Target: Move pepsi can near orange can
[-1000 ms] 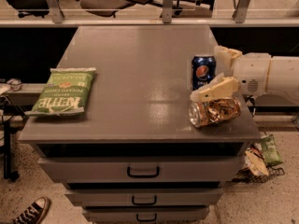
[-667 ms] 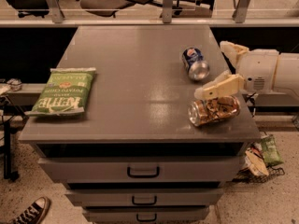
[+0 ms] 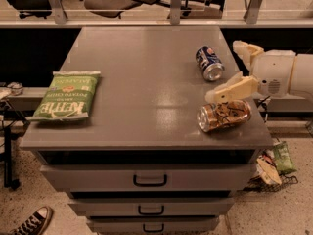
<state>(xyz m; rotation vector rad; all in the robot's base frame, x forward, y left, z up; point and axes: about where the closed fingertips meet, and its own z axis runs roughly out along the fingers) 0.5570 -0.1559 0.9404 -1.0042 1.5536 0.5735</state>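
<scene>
Our gripper (image 3: 224, 72) mid right, spread wide, empty, pepsi can (image 3: 209, 62) lying just left, orange can (image 3: 224, 115) lying lower right

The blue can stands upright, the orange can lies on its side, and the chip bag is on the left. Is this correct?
No: the blue can lies on its side, as the camera view shows. The orange can and chip bag are as stated. The end effector is open, on the right by the cans.
</scene>
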